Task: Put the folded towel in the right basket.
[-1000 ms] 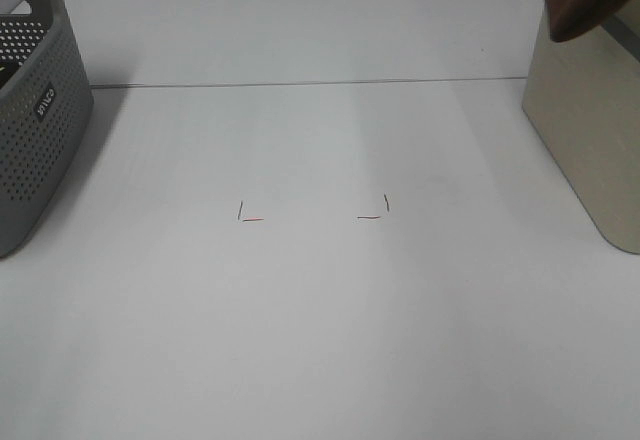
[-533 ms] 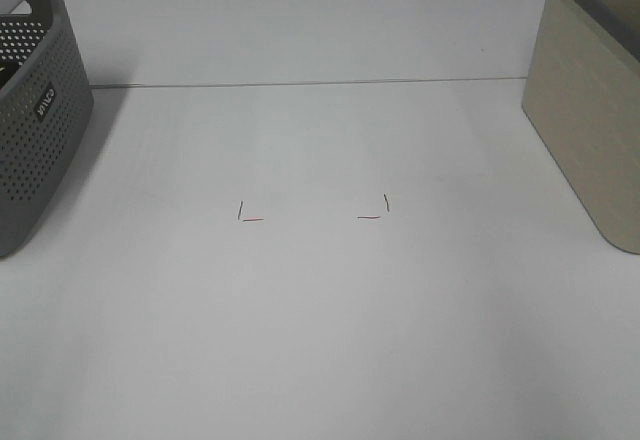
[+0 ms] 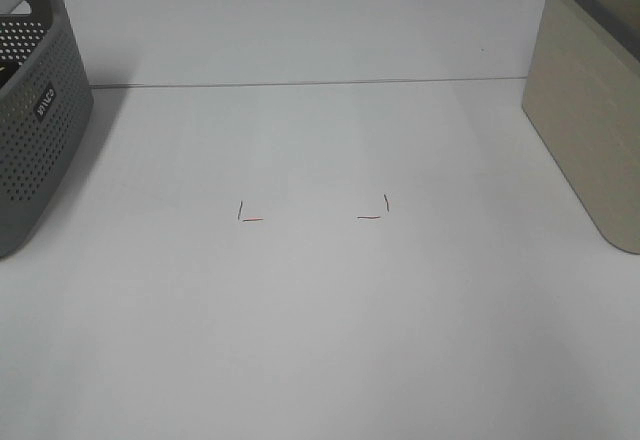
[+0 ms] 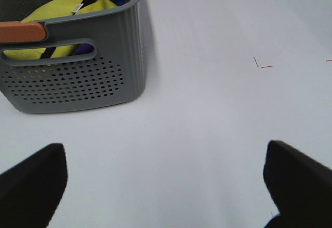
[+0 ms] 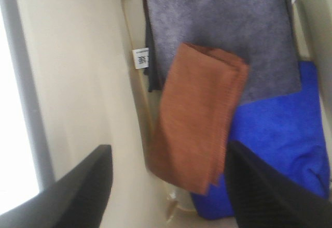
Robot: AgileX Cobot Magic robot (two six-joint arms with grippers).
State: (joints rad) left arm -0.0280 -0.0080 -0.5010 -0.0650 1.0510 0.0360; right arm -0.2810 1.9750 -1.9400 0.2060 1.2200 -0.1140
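White desk (image 3: 320, 310), only corner marks: 1 second ago the folded towel (image 5: 199, 119) hung above the right basket (image 3: 585, 130); now it lies inside on a grey cloth (image 5: 218, 20) and blue cloth (image 5: 275, 129), apparently released. Right claw (image 5: 168, 155) is spread wide and empty, and left claw (image 4: 165, 150) is wide too. Task looks done.

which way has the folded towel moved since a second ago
Yes, down: the folded towel hung above the right basket in the exterior high view; now it lies inside, on a grey cloth and a blue cloth.
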